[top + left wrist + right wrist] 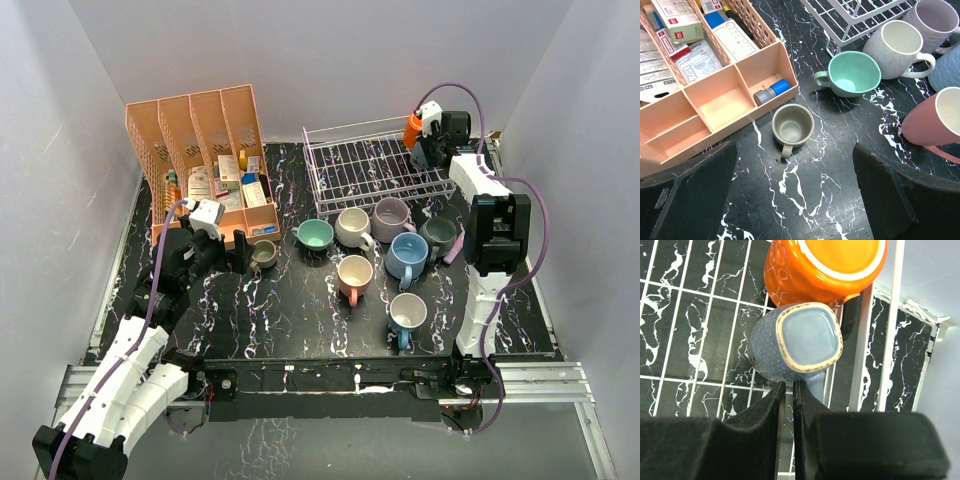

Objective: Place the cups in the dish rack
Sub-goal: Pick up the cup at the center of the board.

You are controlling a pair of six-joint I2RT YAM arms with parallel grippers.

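The white wire dish rack (365, 172) stands at the back. In its far right corner sit an orange cup (825, 265) and a blue-grey cup (800, 342). My right gripper (788, 385) hovers there, its jaws a narrow slit apart with nothing between them and the tips against the blue-grey cup's outer wall. On the table stand teal (314, 235), cream (352, 226), lilac (391, 213), dark grey (438, 236), blue (407, 254), pink (354, 276) and light blue (407, 314) cups. My left gripper (795, 200) is wide open just short of a small olive cup (792, 125).
A salmon-pink slotted organizer (720, 100), holding boxes and a small blue-capped tube, stands right behind the olive cup. A pink stick (457, 243) lies beside the dark grey cup. Grey walls close in the table on three sides.
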